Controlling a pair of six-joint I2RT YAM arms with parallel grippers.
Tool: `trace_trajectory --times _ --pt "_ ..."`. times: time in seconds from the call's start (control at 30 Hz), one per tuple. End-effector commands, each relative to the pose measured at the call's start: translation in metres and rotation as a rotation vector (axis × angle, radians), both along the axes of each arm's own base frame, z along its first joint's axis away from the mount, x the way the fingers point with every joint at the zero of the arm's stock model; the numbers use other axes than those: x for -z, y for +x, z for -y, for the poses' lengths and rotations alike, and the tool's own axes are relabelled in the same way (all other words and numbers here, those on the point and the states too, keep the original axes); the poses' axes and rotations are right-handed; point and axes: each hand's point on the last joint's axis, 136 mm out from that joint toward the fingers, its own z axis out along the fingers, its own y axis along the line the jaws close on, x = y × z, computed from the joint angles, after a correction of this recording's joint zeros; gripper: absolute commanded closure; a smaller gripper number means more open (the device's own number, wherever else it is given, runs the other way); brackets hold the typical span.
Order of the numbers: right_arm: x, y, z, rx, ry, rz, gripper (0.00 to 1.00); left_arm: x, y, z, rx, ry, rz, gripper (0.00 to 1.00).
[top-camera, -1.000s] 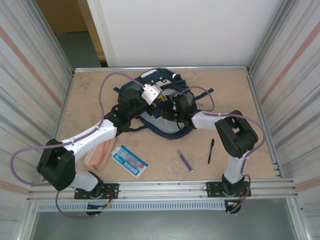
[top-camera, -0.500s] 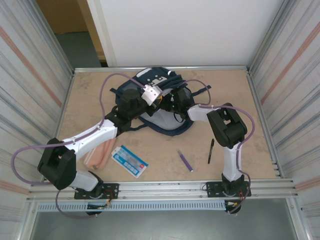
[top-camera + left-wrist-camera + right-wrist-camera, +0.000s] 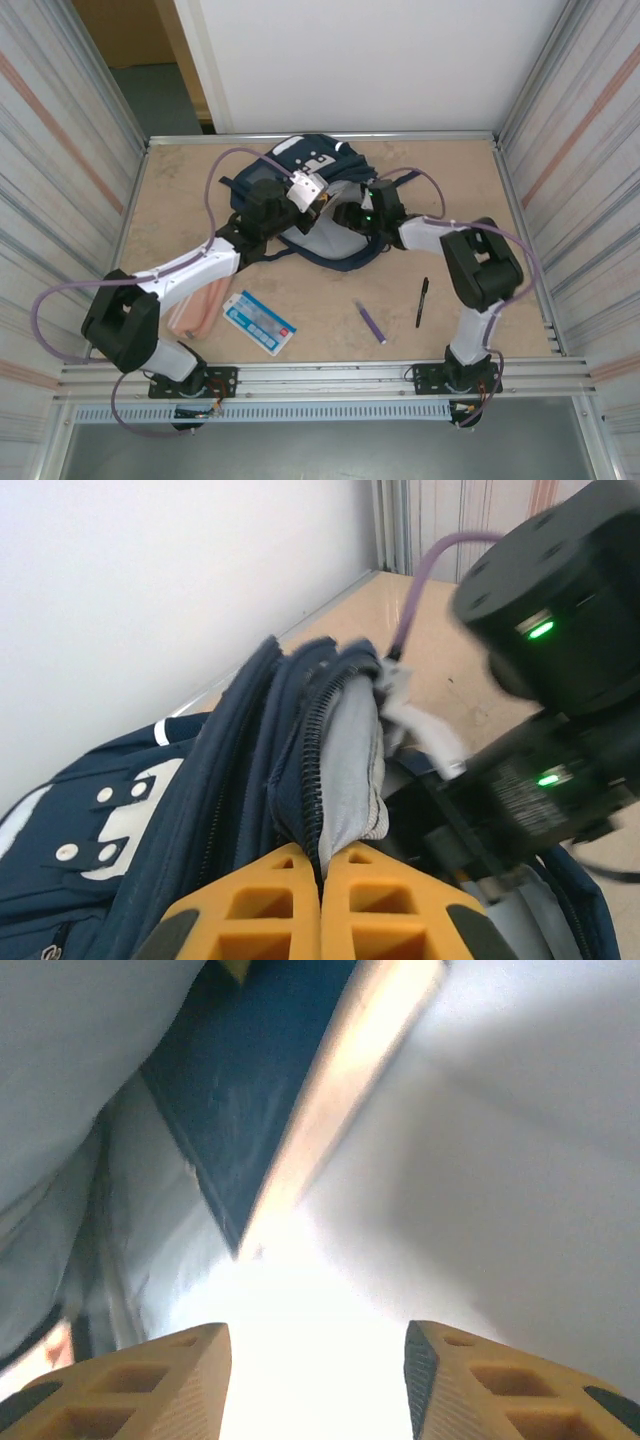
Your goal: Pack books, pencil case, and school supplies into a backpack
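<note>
Your table (image 3: 470,190) carries the backpack (image 3: 322,160) at its far middle. It lies flat with its main opening gaping and the pale grey lining showing.

Your left gripper (image 3: 320,865) is at the backpack's opening. Its orange fingers (image 3: 262,900) are pressed together, with the zipper edge and grey lining pinched between them. In the top view, that left gripper (image 3: 318,205) sits over the left part of the opening.

Your right gripper (image 3: 318,1355) reaches into the backpack from its right side. Its fingers (image 3: 480,1375) stand apart with nothing between them, and pale lining and a dark blue panel lie ahead. You cannot tell what that panel is.

The salmon-pink pencil case (image 3: 197,308) lies well apart from the backpack, toward the arm bases and to its left, partly under the left arm.

The light-blue-and-white booklet (image 3: 259,322) lies flat, also toward the bases from the backpack and slightly left of its middle.

The purple pen (image 3: 371,322) rests toward the bases from the backpack's right part.

The black pen (image 3: 422,301) lies further right of the backpack, and both pens are clear of it.
</note>
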Motion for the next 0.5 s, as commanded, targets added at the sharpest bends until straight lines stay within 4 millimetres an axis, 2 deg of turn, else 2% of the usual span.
trace_trajectory --times 0.0,0.07,0.1,0.13,0.2,0.23,0.3,0.37,0.43,0.47 --pt "-0.017 -0.039 0.025 -0.012 -0.057 -0.037 0.51 0.002 0.001 0.010 0.017 -0.006 0.014 1.00" --pt "-0.016 -0.057 0.051 0.023 -0.169 -0.042 0.50 0.010 -0.006 0.019 0.055 0.051 -0.001 0.99" --pt "-0.018 -0.067 0.064 0.037 -0.227 -0.044 0.50 0.015 -0.012 0.025 0.087 0.082 -0.011 0.94" --pt "-0.020 -0.074 0.077 0.056 -0.278 -0.043 0.49 0.020 -0.018 0.029 0.118 0.107 -0.026 0.88" --pt "-0.029 -0.086 0.100 0.084 -0.377 -0.029 0.48 0.030 -0.030 0.035 0.162 0.128 -0.079 0.64" --pt "-0.034 -0.090 0.107 0.089 -0.406 -0.019 0.48 0.034 -0.034 0.035 0.170 0.125 -0.109 0.57" --pt "-0.045 -0.096 0.115 0.084 -0.444 0.006 0.47 0.038 -0.045 0.034 0.167 0.116 -0.183 0.53" --pt "-0.056 -0.099 0.115 0.059 -0.451 0.031 0.47 0.041 -0.055 0.029 0.155 0.106 -0.231 0.50" --pt "-0.061 -0.100 0.114 0.039 -0.454 0.041 0.47 0.044 -0.056 0.015 0.070 0.080 -0.286 0.45" --pt "-0.064 -0.100 0.111 0.024 -0.454 0.047 0.47 0.047 -0.051 0.001 -0.016 0.062 -0.330 0.37"
